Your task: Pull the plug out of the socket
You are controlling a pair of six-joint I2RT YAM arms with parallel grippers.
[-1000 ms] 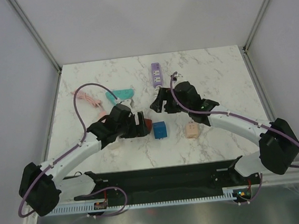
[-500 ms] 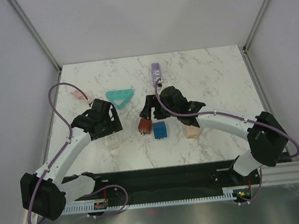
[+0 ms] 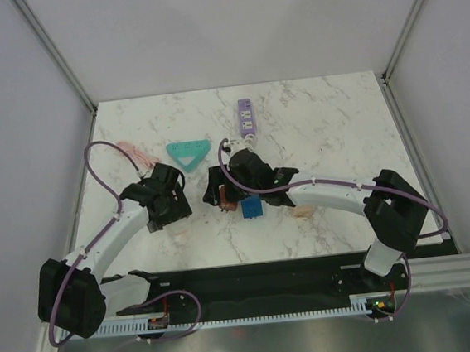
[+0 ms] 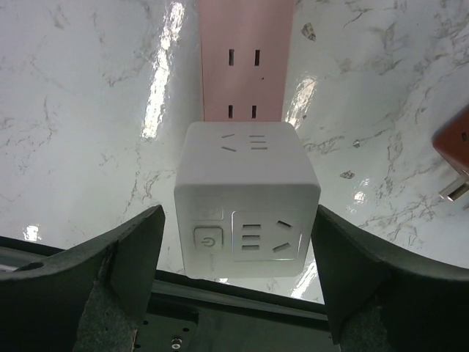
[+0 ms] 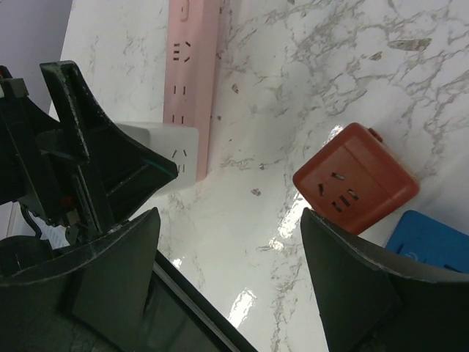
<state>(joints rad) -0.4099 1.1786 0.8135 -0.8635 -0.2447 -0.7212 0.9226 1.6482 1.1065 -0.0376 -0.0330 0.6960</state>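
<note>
The lilac socket strip [image 3: 247, 116] lies at the back centre with nothing plugged into it. The tan plug [image 3: 304, 212] rests on the table well apart from it, mostly hidden under my right forearm. My left gripper [image 4: 238, 220] [image 3: 175, 217] is open, a finger on each side of a white cube adapter [image 4: 245, 198] that sits on the near end of a pink power strip [image 4: 245, 59]. My right gripper [image 5: 229, 220] [image 3: 218, 192] is open over bare marble, its right finger beside a red cube adapter [image 5: 355, 180].
A blue cube [image 3: 252, 207] lies just right of the red cube [image 3: 227, 197]. A teal triangle [image 3: 188, 152] lies behind the left gripper. The pink strip [image 3: 137, 154] runs toward the back left. White walls enclose the table on three sides.
My left arm swung left, away from the red cube, and now straddles the white cube on the pink strip. My right arm swept left and nearer, ending beside the red cube.
</note>
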